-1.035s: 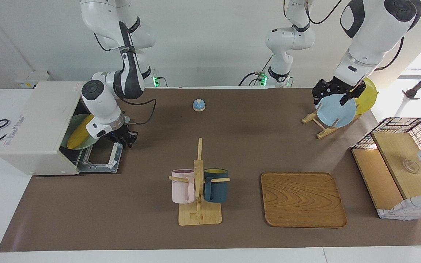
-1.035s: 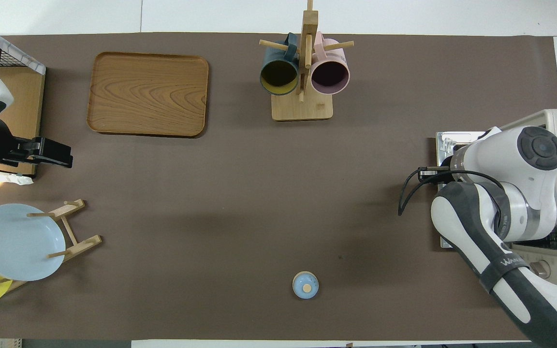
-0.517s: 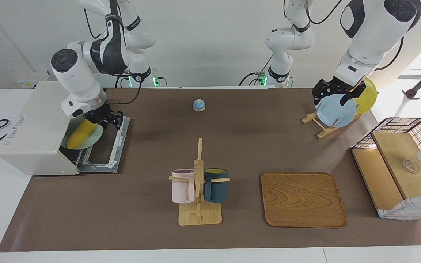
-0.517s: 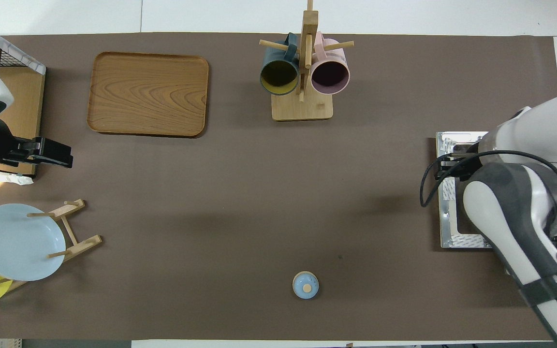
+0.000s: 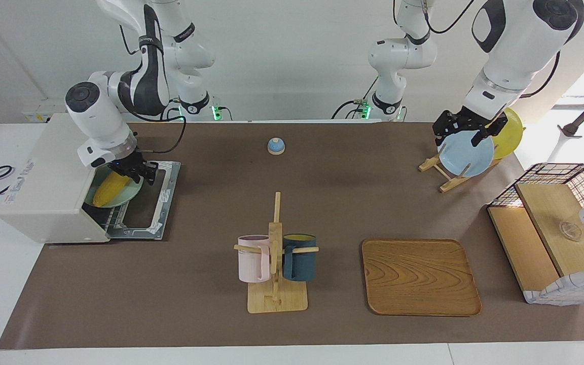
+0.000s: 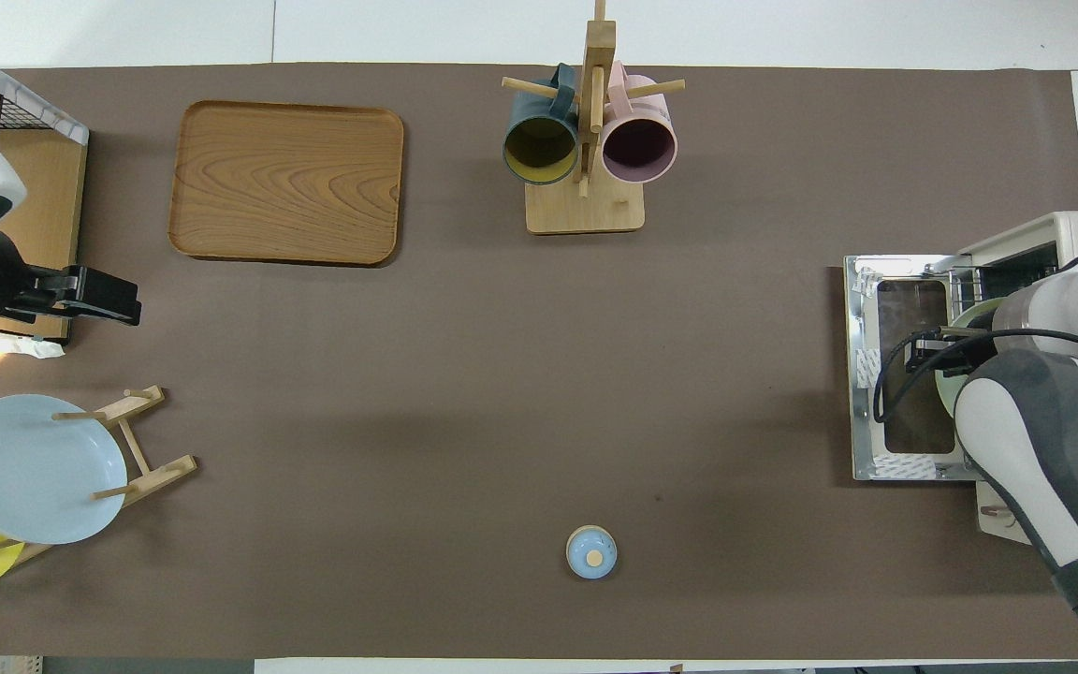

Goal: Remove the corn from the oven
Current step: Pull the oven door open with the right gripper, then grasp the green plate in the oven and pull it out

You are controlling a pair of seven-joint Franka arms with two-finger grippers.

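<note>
The off-white oven [image 5: 51, 175] stands at the right arm's end of the table, with its door [image 5: 152, 205] dropped open. The yellow corn [image 5: 108, 186] lies on a pale green plate [image 5: 129, 193] on the rack, sticking out of the oven's mouth. My right gripper [image 5: 137, 174] is open at the end of the corn that is nearer to the robots, with its fingers on either side of the tip. In the overhead view the right arm hides the corn; the oven [image 6: 1016, 241] and door [image 6: 899, 374] show. My left gripper [image 5: 467, 129] waits high between the plate rack and the wooden tray.
A mug rack [image 5: 275, 253] holds a pink and a dark blue mug mid-table. A wooden tray [image 5: 418, 276] lies beside it. A small blue bell [image 5: 276, 146] sits near the robots. A rack with a blue plate [image 5: 467, 154] and a yellow plate, and a wire-and-wood basket [image 5: 555, 228], stand at the left arm's end.
My right gripper has moved from low over the open door up and toward the oven's mouth, and now sits at the corn's tip. The left arm has not moved.
</note>
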